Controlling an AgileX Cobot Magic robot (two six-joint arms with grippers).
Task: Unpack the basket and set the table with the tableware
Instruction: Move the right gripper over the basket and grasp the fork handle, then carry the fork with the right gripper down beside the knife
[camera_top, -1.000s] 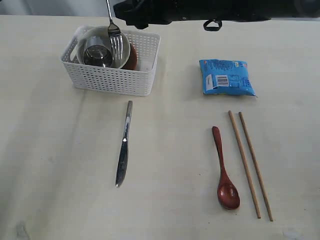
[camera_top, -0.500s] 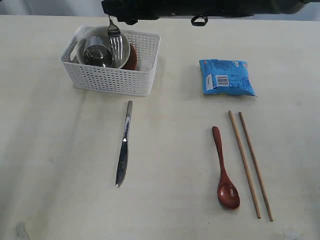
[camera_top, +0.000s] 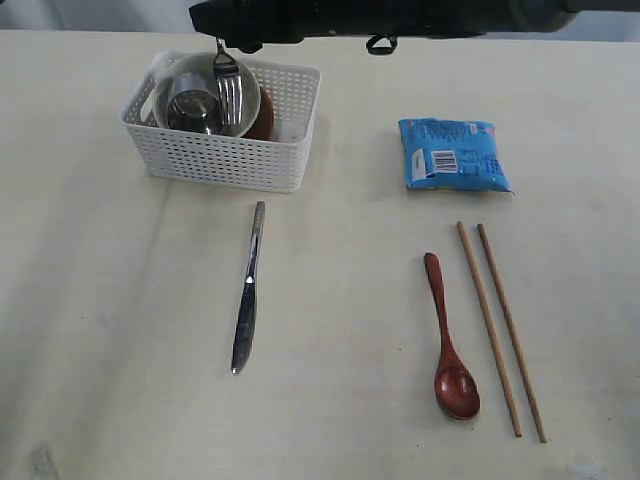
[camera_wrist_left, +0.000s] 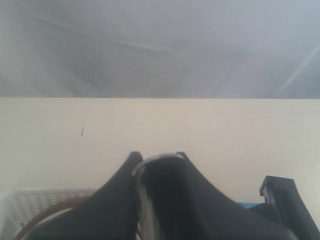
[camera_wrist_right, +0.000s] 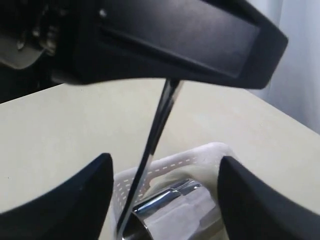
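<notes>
1. Step in hand, as I judge it: getting the fork (camera_top: 229, 85) out of the basket (camera_top: 220, 160), upper left of the exterior view, and onto the table (camera_top: 100, 350).
2. Left gripper (camera_wrist_left: 157, 159): jaws pinched nearly closed on the top of the fork handle. The fork hangs tines down over the bowl (camera_top: 252, 112) and cup (camera_top: 192, 105). Can't tell whether the tines touch them.
3. Right gripper (camera_wrist_right: 162, 167): jaws wide apart, nothing in them, near the basket and looking at the hanging handle.
4. To do it well:
   - Raise straight up until the tines clear the basket rim, then travel toward the lower part of the frame.
   - The handle is thin and slick and the fork may swing or slip, so go slow.
   - Lay it flat beside the knife (camera_top: 247, 290), parallel to it and apart, without nudging it.
   - Let go with the left gripper only once the right one has closed on the fork.
   - Close the right gripper on the hanging fork to take it over.
5. Left in the basket: bowl, cup, and a brown plate (camera_top: 265, 118) tucked beside the bowl.
6. Already on the table: knife mid-left, red spoon (camera_top: 447, 340) and chopsticks (camera_top: 486, 320) lower right.
7. Writing: the blue packet (camera_top: 452, 153), upper right, shows a barcode and a white label panel. The print is too small to read and no brand is legible. No other text anywhere.
</notes>
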